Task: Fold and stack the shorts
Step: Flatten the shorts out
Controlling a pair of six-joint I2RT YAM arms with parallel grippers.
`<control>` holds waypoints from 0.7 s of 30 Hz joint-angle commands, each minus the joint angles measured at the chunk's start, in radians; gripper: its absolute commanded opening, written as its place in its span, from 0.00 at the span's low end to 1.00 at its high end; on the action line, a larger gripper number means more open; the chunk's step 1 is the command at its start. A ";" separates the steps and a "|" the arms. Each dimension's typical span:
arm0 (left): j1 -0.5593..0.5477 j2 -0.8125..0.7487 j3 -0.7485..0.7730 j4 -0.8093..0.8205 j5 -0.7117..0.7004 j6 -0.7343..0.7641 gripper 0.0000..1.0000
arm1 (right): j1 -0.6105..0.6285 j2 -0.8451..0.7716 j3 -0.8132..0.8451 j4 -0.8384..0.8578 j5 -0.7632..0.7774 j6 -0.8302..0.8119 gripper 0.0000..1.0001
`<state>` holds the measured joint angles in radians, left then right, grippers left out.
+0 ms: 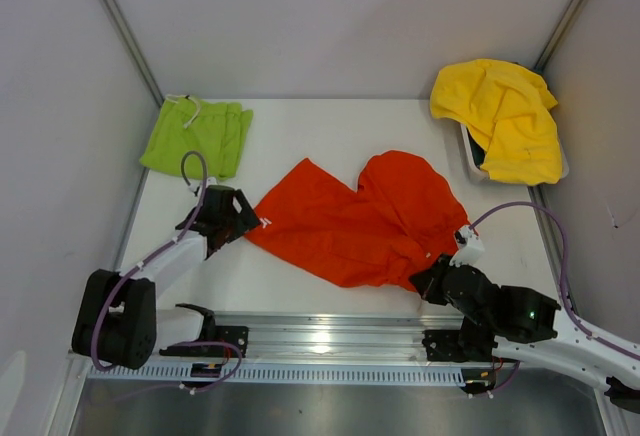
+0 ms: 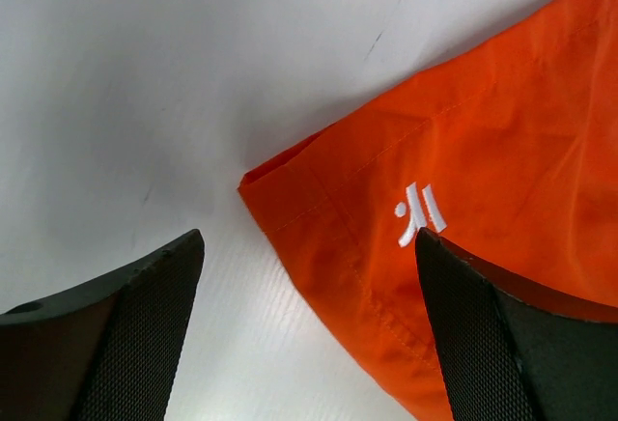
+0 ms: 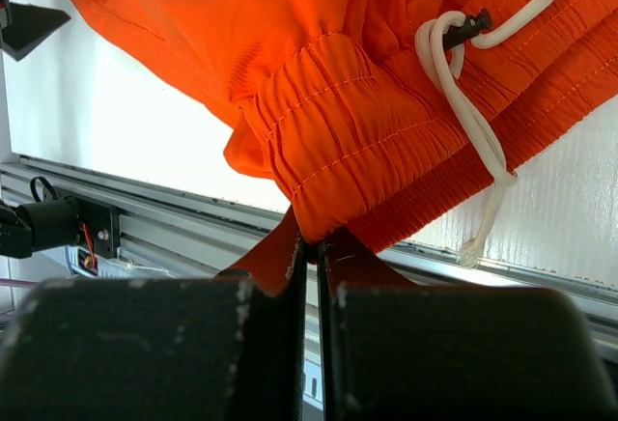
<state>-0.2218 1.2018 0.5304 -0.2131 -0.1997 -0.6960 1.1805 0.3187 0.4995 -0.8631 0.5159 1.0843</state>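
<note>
the green shorts (image 1: 197, 136) are shown folded at the far left corner of the table (image 1: 330, 126); that part of the task is judged done. the orange shorts (image 1: 360, 221) are spread rumpled and unfolded at mid-table, well apart from the green pair. the left gripper (image 2: 307, 276) is held wide, with a leg-hem corner lying flat on the table between its jaws, ungripped. the right gripper (image 3: 311, 242) is clamped on the waistband, near the white drawstring (image 3: 463, 83). folding the orange pair and stacking it with the green pair are judged left to do. a yellow cloth (image 1: 505, 116) is draped over a tray (image 1: 468, 148) at the far right.
</note>
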 commanded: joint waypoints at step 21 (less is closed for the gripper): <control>0.038 0.226 0.082 0.153 0.101 -0.065 0.00 | -0.001 -0.006 0.014 0.012 0.029 0.016 0.00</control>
<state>-0.1989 1.4151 0.5838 -0.0681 -0.1184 -0.7551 1.1805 0.3187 0.4995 -0.8631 0.5148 1.0847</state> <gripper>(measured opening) 0.108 0.012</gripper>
